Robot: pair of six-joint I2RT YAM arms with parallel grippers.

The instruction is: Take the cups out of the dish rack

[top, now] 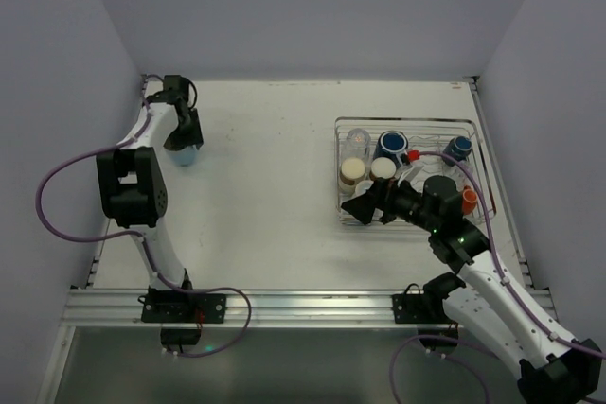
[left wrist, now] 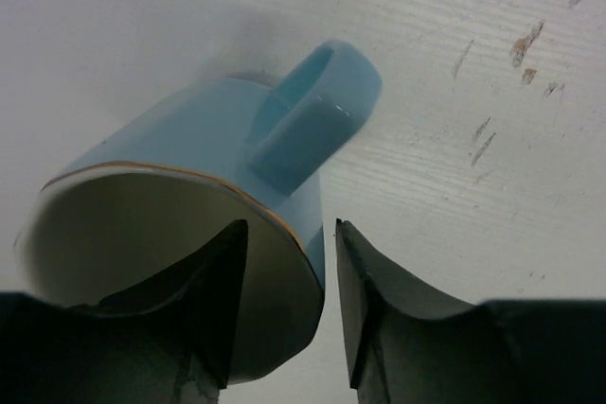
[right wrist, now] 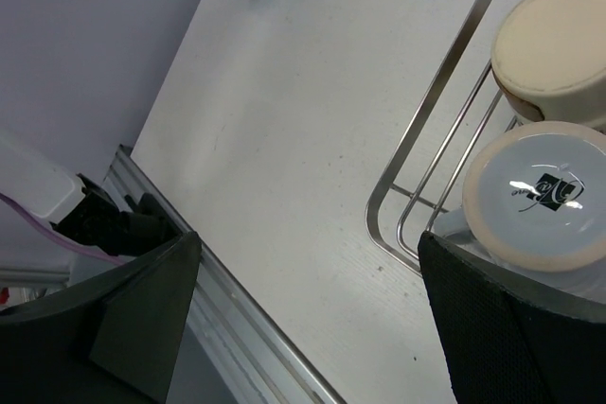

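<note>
Left end effector (left wrist: pixel 289 234) released, one finger on each side of the wall of the light blue mug (left wrist: pixel 218 130), which rests on the counter (left wrist: pixel 473 234) directly beneath. Right end effector (right wrist: pixel 308 238) fully released above the dish rack (right wrist: pixel 445 82) corner.

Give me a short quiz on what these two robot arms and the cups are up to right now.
1. True or false: the light blue cup stands inside the dish rack.
2. The right gripper, near the rack's upside-down cups, is: A) shut on a cup; B) wide open, holding nothing; C) out of view.
3. Fill in: the ___ gripper's fingers straddle the light blue cup's rim.
Key: 1 false, it stands on the table; 2 B; 3 left gripper.
</note>
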